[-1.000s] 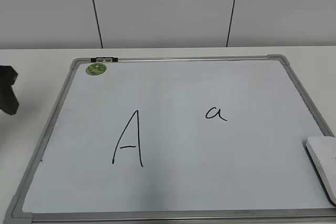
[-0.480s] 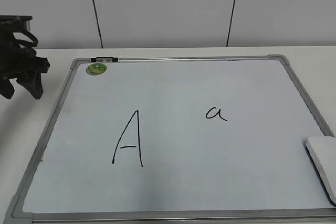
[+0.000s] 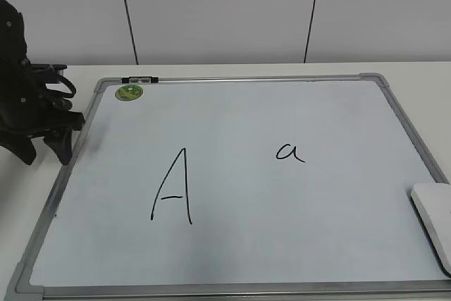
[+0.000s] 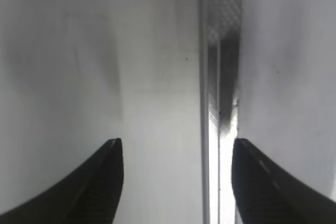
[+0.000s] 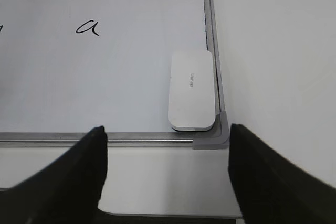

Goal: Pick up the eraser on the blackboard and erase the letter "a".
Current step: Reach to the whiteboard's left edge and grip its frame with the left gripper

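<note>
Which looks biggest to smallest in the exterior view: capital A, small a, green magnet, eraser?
1. Eraser, though cut off by the frame edge
2. Capital A
3. Small a and green magnet: too alike to rank

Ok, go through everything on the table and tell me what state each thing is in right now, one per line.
eraser: lying flat in the board's corner, untouched
letter "a": fully written, not erased
capital A: intact
green magnet: stuck on the board's top left
blackboard: flat on the table
left gripper: open, empty, over the board's left frame
right gripper: open, empty, short of the eraser
</note>
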Robot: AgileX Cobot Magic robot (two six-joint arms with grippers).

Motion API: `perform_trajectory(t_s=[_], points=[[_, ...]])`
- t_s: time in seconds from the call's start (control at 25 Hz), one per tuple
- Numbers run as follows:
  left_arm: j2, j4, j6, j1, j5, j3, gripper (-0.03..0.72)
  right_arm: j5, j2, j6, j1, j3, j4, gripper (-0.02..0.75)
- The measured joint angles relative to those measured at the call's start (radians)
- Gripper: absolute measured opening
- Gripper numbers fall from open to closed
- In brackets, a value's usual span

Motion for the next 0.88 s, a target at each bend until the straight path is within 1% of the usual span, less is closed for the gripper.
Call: perform_trajectory(t_s=[0.2,0.4,0.8,0.88], points=[[0.012,0.000,0.000,0.000,-0.023,0.000,0.470,0.000,0.000,0.000,0.000,0.000,0.000,0.534],[0.020,0.000,0.000,0.000,-0.029,0.000,0.426,0.000,0.000,0.000,0.000,0.000,0.000,0.534],[0.046,-0.025,0.000,0.000,-0.035,-0.007,0.411,0.002,0.000,0.000,0.000,0.000,0.000,0.534],[0.047,-0.028,0.000,0.000,-0.035,-0.010,0.396,0.002,0.000,0.000,0.000,0.000,0.000,0.534]])
